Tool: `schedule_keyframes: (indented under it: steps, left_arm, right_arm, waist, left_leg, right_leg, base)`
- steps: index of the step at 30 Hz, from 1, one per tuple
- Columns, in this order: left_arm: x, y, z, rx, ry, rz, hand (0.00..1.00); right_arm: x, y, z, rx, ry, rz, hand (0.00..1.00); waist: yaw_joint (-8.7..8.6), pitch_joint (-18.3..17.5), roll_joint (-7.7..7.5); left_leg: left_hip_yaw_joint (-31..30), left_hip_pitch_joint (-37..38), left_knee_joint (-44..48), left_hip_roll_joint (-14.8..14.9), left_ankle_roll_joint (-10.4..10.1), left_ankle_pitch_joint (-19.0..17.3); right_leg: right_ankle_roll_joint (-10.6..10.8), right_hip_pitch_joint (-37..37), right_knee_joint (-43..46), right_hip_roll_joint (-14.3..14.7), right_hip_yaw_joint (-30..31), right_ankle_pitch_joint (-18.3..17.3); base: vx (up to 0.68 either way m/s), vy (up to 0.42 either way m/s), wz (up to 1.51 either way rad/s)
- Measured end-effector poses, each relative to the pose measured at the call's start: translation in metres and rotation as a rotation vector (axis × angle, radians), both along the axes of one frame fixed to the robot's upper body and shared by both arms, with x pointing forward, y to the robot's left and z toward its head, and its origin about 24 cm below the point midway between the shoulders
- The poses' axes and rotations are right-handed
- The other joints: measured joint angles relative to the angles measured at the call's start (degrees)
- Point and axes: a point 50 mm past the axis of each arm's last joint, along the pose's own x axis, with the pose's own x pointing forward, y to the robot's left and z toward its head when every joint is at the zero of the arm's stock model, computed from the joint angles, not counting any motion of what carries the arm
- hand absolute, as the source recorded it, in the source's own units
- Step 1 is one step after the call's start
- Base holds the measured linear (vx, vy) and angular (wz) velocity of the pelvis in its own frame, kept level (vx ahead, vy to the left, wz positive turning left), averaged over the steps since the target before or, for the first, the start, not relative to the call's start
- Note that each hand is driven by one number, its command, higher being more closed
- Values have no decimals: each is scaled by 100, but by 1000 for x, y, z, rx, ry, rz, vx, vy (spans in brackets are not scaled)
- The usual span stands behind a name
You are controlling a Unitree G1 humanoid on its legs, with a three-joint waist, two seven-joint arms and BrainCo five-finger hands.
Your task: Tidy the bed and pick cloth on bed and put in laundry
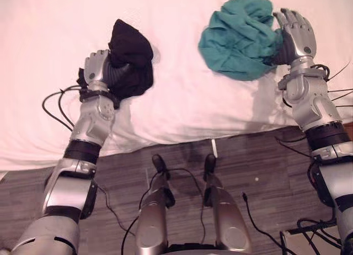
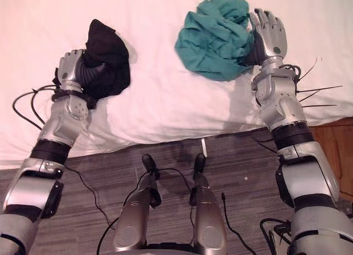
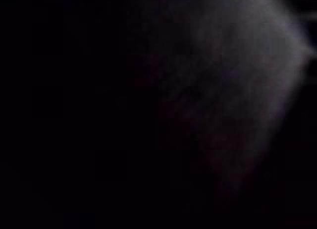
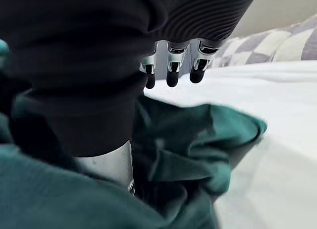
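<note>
Where the left hand (image 1: 97,66) lies: on the bed (image 1: 182,109), on its white sheet near the front edge.
Left fingers: curled round a black cloth (image 1: 131,45), with their tips buried in it (how they meet inside the bundle is hidden).
Black cloth: bunched, rising above the left fingers and spilling beside the hand's dark ribbed cover onto the sheet.
Right hand (image 1: 298,38): back upward, at the outer side of a teal cloth (image 1: 238,38).
Right fingers (image 4: 172,74): straight and slack, gripping nothing. They reach out above the teal cloth, while the thumb goes down into its folds.
Teal cloth: crumpled in a heap on the sheet, around the right thumb, clear of the right fingers and well apart from the black cloth.
Checked pillows (image 4: 297,40): beyond the right fingertips, further along the bed.
Floor (image 1: 259,166): grey wood-look planks along the bed's front edge.
</note>
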Motion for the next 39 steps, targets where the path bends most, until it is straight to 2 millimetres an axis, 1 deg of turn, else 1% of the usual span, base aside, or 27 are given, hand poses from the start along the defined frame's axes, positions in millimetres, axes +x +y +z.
schedule_keyframes:
  steps: [1,3,4,6,8,9,10,11,12,13,14,15,16,18,20,21,22,24,25,26,28,29,31,35,36,37,39]
  left_arm:
    - [-2,-8,-7,-53,-8,-35,100]
    - [-4,-14,-12,-123,-12,-64,100]
    - [-5,-17,-17,-177,-9,-83,100]
    - [-9,-22,-25,-232,-4,-109,100]
    - [-20,-29,-40,-317,17,-149,100]
    - [-28,-33,-52,-365,38,-169,100]
    - [-40,-36,-70,-418,74,-181,100]
    - [-44,-37,-77,-438,88,-181,100]
    - [-52,-37,-89,-463,114,-180,100]
    - [-63,-36,-105,-489,168,-174,100]
    - [-67,-35,-110,-495,186,-171,100]
    - [-76,-30,-123,-511,234,-150,100]
    - [-80,-27,-131,-524,262,-131,100]
    - [-101,-13,-158,-575,345,-36,100]
    - [-118,-6,-179,-634,418,31,100]
    - [-128,-5,-189,-652,456,57,100]
    - [-133,-5,-195,-668,475,71,100]
    - [-149,-5,-210,-720,529,118,100]
    - [-160,-7,-219,-742,567,140,100]
    - [-164,-9,-223,-754,582,148,100]
    - [-176,-17,-232,-832,615,169,100]
    - [-181,-20,-236,-858,627,175,100]
    - [-198,-28,-247,-930,672,200,100]
    - [-224,-35,-261,-1046,718,272,100]
    - [-231,-36,-264,-1086,723,296,100]
    - [-230,-38,-264,-1131,708,304,100]
    - [-229,-40,-264,-1171,695,309,100]
  right_arm:
    - [3,-7,0,9,17,-30,100]
    - [5,-15,2,29,34,-52,100]
    - [6,-24,-1,53,54,-75,100]
    - [6,-29,-4,81,64,-83,100]
    - [4,-39,-8,143,74,-103,100]
    - [2,-46,-14,194,76,-114,100]
    - [-3,-54,-28,280,83,-121,100]
    - [-5,-55,-34,313,79,-116,100]
    - [-10,-57,-47,372,79,-110,100]
    - [-20,-54,-70,450,85,-95,100]
    - [-24,-52,-78,476,87,-83,100]
    - [-34,-45,-101,534,98,-63,100]
    - [-40,-39,-115,564,110,-52,100]
    - [-65,-14,-170,703,195,-30,100]
    - [-96,4,-221,827,301,-49,100]
    - [-123,13,-253,900,388,-91,100]
    - [-135,16,-267,932,425,-114,100]
    - [-169,25,-295,999,517,-172,100]
    - [-185,28,-305,1029,560,-194,100]
    - [-191,29,-309,1043,575,-206,100]
    - [-213,33,-319,1090,618,-237,100]
    - [-220,35,-322,1105,630,-248,100]
    - [-238,44,-333,1146,687,-275,100]
    - [-249,65,-347,1160,800,-237,100]
    - [-250,71,-350,1176,825,-226,100]
    - [-249,75,-352,1211,830,-221,100]
    - [-243,78,-353,1247,823,-219,100]
  waist:
    - [37,36,85]
    - [33,62,176]
    - [33,56,211]
    - [30,57,265]
    - [25,62,349]
    - [42,79,389]
    - [90,74,418]
    - [111,74,418]
    - [146,74,417]
    - [138,71,413]
    - [131,71,411]
    - [104,56,382]
    - [79,2,350]
    - [-38,-397,172]
    - [-57,-636,5]
    - [-73,-866,-102]
    - [-109,-983,-140]
    - [-236,-1232,-231]
    - [-290,-1388,-253]
    - [-334,-1442,-251]
    - [-347,-1478,-231]
    - [-353,-1527,-219]
    - [-337,-1690,-180]
    - [-305,-1773,-145]
    - [-266,-1810,-113]
    - [-184,-1836,-82]
    - [-123,-1877,-12]
  left_leg:
    - [-94,-3,0,-33,1,1]
    - [-237,-7,0,-73,13,9]
    - [-309,-11,1,-93,18,13]
    - [-372,-5,0,-116,18,13]
    - [-453,56,0,-134,18,13]
    - [-467,133,-1,-133,17,10]
    - [-484,240,-2,-126,12,3]
    - [-489,286,-2,-122,-4,-8]
    - [-493,378,-3,-116,-28,-27]
    - [-508,539,-4,-115,-51,-47]
    - [-506,609,-4,-115,-65,-58]
    - [-477,789,-4,-115,-101,-97]
    - [-451,864,-4,-109,-122,-124]
    - [-338,977,-5,-74,-189,-195]
    - [-175,1319,-5,-22,-216,-310]
    - [-100,1492,-5,-1,-267,-368]
    - [-96,1538,-5,3,-282,-385]
    - [-9,1746,-5,16,-318,-451]
    - [83,1838,-5,18,-326,-485]
    - [99,1863,-5,16,-323,-493]
    - [196,2060,-10,16,-356,-559]
    - [197,2071,-11,17,-390,-598]
    - [184,2079,-42,15,-388,-601]
    - [77,2082,-45,10,-371,-617]
    - [-90,1990,-44,9,-374,-616]
    - [-412,1808,-44,-34,-386,-607]
    - [-599,1496,-46,-95,-361,-656]
  right_leg:
    - [6,21,0,-32,-26,-4]
    - [34,75,4,-79,-126,-24]
    - [49,102,16,-104,-174,-35]
    - [60,139,26,-129,-224,-42]
    - [113,218,53,-158,-280,-81]
    - [121,302,59,-162,-294,-91]
    - [133,424,55,-164,-311,-117]
    - [131,478,53,-161,-317,-129]
    - [133,579,53,-156,-323,-158]
    - [155,749,57,-153,-336,-217]
    - [152,817,55,-150,-336,-230]
    - [146,983,52,-140,-311,-262]
    - [150,1045,51,-133,-293,-286]
    - [147,1087,43,-97,-194,-354]
    - [134,1345,22,-33,-32,-414]
    - [130,1473,10,-8,30,-453]
    - [131,1516,10,-2,39,-479]
    - [140,1674,8,12,110,-525]
    - [141,1705,9,18,210,-526]
    - [141,1721,10,17,226,-526]
    - [162,1858,3,19,321,-548]
    - [147,1868,2,18,321,-565]
    - [150,1881,-6,10,314,-583]
    - [154,2022,-92,-32,234,-584]
    - [159,2056,-103,-27,32,-586]
    - [171,2054,-92,-94,-290,-594]
    - [206,2078,-83,-154,-888,-604]
  base:
    - [76,13,14]
    - [79,24,27]
    - [51,24,26]
    - [35,20,20]
    - [33,13,19]
    - [45,-9,11]
    - [48,-16,9]
    - [52,-25,7]
    - [63,-27,7]
    - [71,-27,7]
    - [85,-28,1]
    - [79,-21,-8]
    - [107,-34,-16]
    - [149,-58,-29]
    - [164,-76,-44]
    - [113,-57,-29]
    - [86,-39,-19]
    - [82,-20,-21]
    - [56,-3,-31]
    - [24,7,-31]
    - [-15,8,-19]
    - [-36,1,-10]
    - [-17,-6,1]
    - [-24,-15,14]
    - [-47,-45,82]
    - [-27,-38,108]
    - [5,11,167]
